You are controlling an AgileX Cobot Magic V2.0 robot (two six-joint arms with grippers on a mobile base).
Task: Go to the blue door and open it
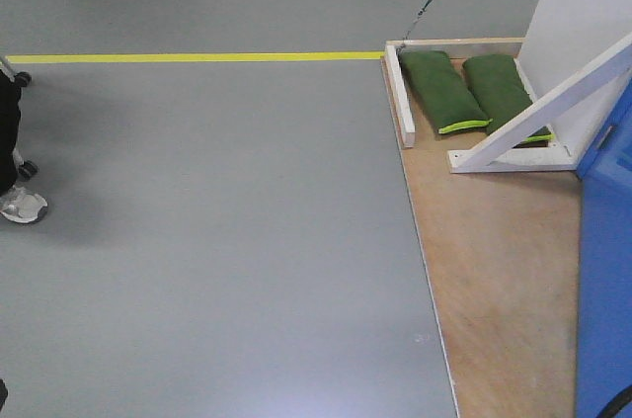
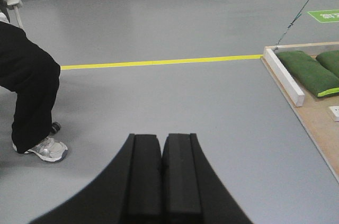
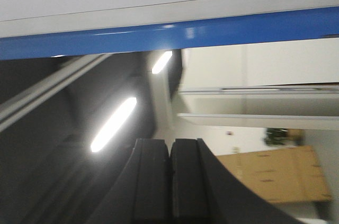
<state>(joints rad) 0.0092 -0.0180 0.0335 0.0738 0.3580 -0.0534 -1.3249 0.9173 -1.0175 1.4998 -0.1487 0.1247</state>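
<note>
The blue door (image 1: 604, 270) shows only as a glossy bright-blue panel at the right edge of the front view; its handle and lock are out of view. A blue band (image 3: 212, 32) crosses the top of the right wrist view under a white surface; I cannot tell which part of the door it is. My left gripper (image 2: 162, 138) is shut and empty, pointing over the grey floor. My right gripper (image 3: 170, 143) is shut and empty, pointing up toward the ceiling lights. Neither gripper touches the door.
A plywood platform (image 1: 494, 260) lies before the door, with a white rail (image 1: 399, 94), a white diagonal brace (image 1: 553, 107) and two green sandbags (image 1: 444, 90). A yellow floor line (image 1: 197, 57) runs across. A seated person's leg and shoe (image 2: 48, 149) are at the left.
</note>
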